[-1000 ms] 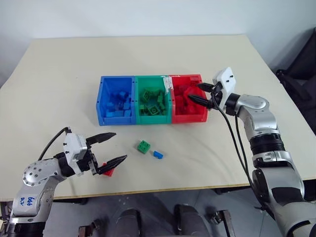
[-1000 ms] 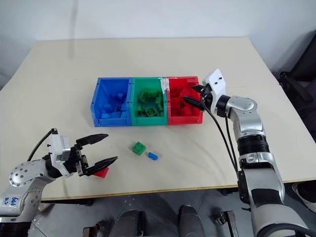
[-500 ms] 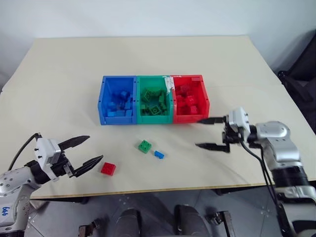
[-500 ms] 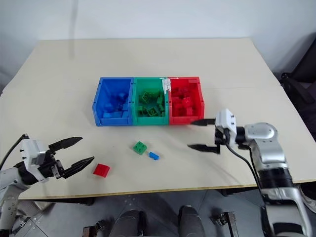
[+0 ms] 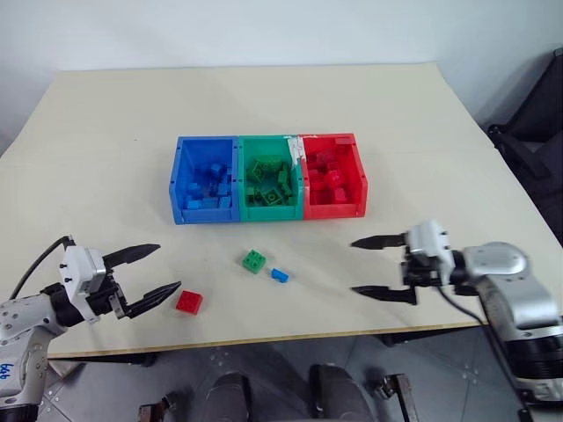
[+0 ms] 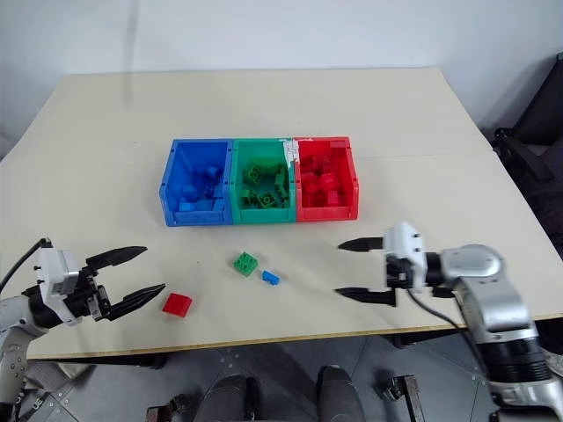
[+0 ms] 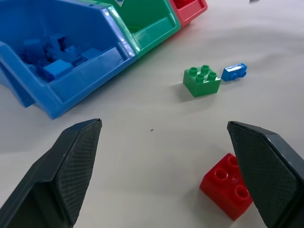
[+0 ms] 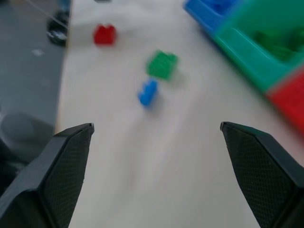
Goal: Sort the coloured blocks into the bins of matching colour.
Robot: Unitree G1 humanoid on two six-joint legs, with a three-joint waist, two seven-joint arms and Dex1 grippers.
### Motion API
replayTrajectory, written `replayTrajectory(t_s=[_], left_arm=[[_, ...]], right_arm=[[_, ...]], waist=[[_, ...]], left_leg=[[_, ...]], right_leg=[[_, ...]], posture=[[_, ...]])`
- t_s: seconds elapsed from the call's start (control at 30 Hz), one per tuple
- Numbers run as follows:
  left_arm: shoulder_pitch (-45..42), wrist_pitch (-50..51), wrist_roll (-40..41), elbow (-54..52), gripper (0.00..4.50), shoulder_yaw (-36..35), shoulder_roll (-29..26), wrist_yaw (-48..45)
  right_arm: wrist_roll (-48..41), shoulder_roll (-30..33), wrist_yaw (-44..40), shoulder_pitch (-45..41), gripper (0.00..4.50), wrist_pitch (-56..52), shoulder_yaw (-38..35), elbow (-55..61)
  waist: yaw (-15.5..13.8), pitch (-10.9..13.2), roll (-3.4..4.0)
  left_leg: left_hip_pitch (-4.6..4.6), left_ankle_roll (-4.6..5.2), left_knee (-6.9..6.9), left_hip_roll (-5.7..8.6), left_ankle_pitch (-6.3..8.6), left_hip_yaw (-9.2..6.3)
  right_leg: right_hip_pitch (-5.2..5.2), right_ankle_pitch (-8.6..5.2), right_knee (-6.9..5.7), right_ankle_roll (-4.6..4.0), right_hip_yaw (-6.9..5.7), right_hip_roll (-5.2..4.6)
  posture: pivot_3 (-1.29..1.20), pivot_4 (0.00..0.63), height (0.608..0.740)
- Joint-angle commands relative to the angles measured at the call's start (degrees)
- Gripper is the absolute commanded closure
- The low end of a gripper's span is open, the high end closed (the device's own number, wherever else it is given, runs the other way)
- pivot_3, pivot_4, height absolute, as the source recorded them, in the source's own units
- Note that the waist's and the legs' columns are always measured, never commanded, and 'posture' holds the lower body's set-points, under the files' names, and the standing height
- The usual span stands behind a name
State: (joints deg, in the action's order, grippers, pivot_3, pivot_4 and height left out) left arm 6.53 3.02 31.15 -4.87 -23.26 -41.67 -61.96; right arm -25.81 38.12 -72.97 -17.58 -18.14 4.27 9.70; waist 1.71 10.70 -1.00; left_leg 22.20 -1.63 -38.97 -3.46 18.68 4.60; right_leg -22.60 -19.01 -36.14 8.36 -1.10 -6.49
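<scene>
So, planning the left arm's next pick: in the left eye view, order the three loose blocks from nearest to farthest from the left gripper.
From the left gripper:
1. Red block, beside its fingers, near the table's front edge.
2. Green block, mid-table, before the bins.
3. Blue block, just right of the green one.

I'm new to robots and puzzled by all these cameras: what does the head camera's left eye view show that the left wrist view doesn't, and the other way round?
Only the left eye view takes in the right gripper, open and empty, the whole table, and all three bins with the red bin in full.

Only the left wrist view gives a close look at the studs on the red block.

Both show the open left gripper, the green block, the small blue block beside it, and the blue bin.
</scene>
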Motion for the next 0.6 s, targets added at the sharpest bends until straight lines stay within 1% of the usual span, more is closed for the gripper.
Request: replayTrajectory(t_s=[0.03,0.1,0.17,0.27,0.37,0.47,0.6], left_arm=[[0.92,-0.68,0.14,-2.8,0.0,-0.8,-0.12,0.19],[2.2,-0.54,0.19,-3.77,0.0,-1.27,0.06,0.55],[4.05,-0.39,0.28,-5.24,0.0,-1.75,0.49,1.11],[6.58,0.08,0.73,-7.69,0.0,-2.36,1.15,2.19],[8.55,0.6,1.11,-9.64,0.0,-2.83,1.42,2.94],[9.44,1.3,1.58,-11.1,0.0,-3.34,1.31,3.63],[9.96,2.17,2.1,-12.46,0.0,-4.05,1.15,4.25]], right_arm=[[2.25,-3.23,6.24,-2.58,0.04,-5.84,5.57,4.88],[4.5,-5.63,9.46,-4.04,0.04,-8.5,9.28,5.16],[7.47,-7.77,11.9,-5.07,0.04,-8.33,12.31,3.9],[10.64,-11.61,16.78,-6.26,0.04,-7.79,14.13,0.88],[13.7,-13.69,18.95,-6.98,0.04,-7.13,16.42,-1.41],[15.69,-14.81,20.23,-7.11,0.6,-6.67,17.71,-2.8],[15.97,-14.21,19.46,-7.28,1.93,-6.1,17.41,-2.65]], waist=[[-0.08,0.0,0.0],[-0.06,-0.01,-0.01],[-0.03,-0.01,-0.02],[-0.08,-0.02,-0.04],[-0.1,-0.03,-0.06],[-0.06,-0.04,-0.06],[-0.02,-0.05,-0.08]], left_leg=[[0.01,0.0,0.0,0.01,0.0,0.0],[0.01,0.01,0.0,0.02,0.01,0.0],[0.01,0.0,0.01,0.02,0.02,0.0],[0.04,0.0,0.02,0.01,0.06,0.0],[0.06,0.0,-0.01,0.03,0.06,0.0],[0.07,0.0,0.0,0.02,0.06,-0.01],[0.06,0.0,0.0,0.01,0.06,0.0]], right_leg=[[0.0,0.0,0.0,0.0,0.0,-0.01],[0.0,0.01,0.03,-0.02,0.0,-0.03],[-0.01,0.01,0.03,-0.03,0.0,-0.03],[-0.04,0.0,0.03,-0.06,-0.01,-0.02],[-0.04,0.0,0.03,-0.06,-0.01,-0.03],[-0.04,0.0,0.03,-0.07,-0.04,-0.02],[-0.04,0.0,0.02,-0.07,-0.03,0.0]], posture=[[0.0,0.15,0.74],[0.0,0.15,0.74],[0.0,0.15,0.74],[0.0,0.15,0.74],[0.0,0.15,0.74],[0.0,0.15,0.74],[0.0,0.15,0.74]])
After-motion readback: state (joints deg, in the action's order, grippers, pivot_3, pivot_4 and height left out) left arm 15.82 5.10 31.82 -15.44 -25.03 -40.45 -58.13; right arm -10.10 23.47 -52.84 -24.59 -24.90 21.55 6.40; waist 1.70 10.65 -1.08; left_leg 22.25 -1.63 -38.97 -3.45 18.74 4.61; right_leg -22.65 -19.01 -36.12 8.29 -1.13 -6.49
